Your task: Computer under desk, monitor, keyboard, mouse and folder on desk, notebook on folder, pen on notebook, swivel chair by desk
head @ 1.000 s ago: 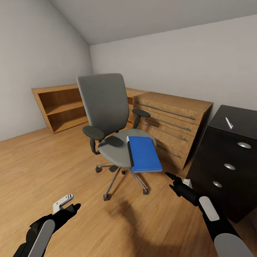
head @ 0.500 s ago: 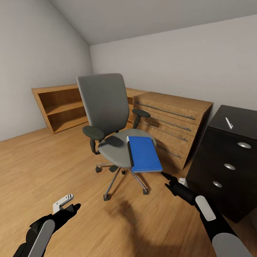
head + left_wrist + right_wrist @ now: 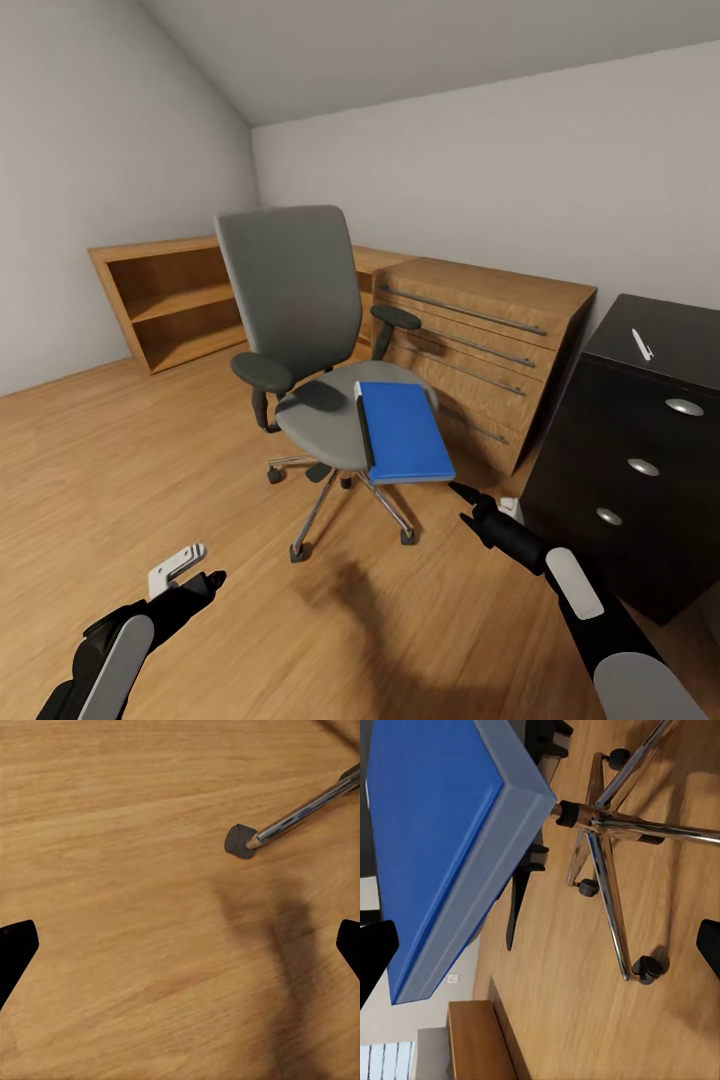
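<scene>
The left pincer (image 3: 200, 578) hangs low over the wood floor (image 3: 150, 470), spread wide and holding nothing. The right pincer (image 3: 458, 490) is spread wide too, empty, just beside the near edge of the blue folder (image 3: 404, 430). The folder lies on the swivel chair (image 3: 300, 330) seat, poking past its edge. Farther off, a white pen (image 3: 641, 345) lies on a black cabinet (image 3: 640, 450), cut off at the side.

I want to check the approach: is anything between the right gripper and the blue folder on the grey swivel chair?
Nothing: in the head view, the right gripper sits just short of the blue folder, only bare gap between.
</scene>
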Robot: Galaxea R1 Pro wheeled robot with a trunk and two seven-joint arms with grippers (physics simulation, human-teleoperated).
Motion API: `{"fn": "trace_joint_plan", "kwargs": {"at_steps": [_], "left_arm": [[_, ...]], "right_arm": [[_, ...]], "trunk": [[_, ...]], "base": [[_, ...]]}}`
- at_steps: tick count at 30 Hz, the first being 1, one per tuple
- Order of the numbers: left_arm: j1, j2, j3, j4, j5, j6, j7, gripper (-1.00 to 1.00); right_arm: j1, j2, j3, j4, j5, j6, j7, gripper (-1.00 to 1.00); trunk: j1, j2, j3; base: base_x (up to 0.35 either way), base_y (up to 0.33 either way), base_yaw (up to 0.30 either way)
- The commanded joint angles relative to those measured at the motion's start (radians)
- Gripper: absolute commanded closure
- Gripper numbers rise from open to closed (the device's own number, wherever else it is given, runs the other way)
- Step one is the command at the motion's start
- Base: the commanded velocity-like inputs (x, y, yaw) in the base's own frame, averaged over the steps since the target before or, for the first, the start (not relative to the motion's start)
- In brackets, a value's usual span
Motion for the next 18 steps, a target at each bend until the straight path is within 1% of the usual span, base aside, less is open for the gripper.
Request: {"fn": "trace_joint_plan", "kwargs": {"at_steps": [1,4,13,18], "left_arm": [[0.0,0.0,0.0,-0.001,0.011,0.003,0.009,-1.0],[0.0,0.0,0.0,-0.001,0.011,0.003,0.009,-1.0],[0.0,0.0,0.0,-0.001,0.011,0.002,0.009,-1.0],[0.0,0.0,0.0,-0.001,0.011,0.002,0.009,-1.0]], "right_arm": [[-0.001,0.0,-0.003,0.0,-0.003,0.007,0.001,-1.0],[-0.001,0.0,-0.003,0.0,-0.003,0.007,0.001,-1.0],[-0.001,0.0,-0.003,0.0,-0.002,0.007,0.001,-1.0],[-0.001,-0.001,-0.003,0.0,-0.001,0.007,0.001,-1.0]], "trunk": [[0.0,0.0,-0.001],[0.0,0.0,-0.001],[-0.004,0.002,0.034],[-0.004,0.002,0.034]], "base": [[0.0,0.0,0.0],[0.0,0.0,0.0],[0.0,0.0,0.0],[0.0,0.0,0.0]]}}
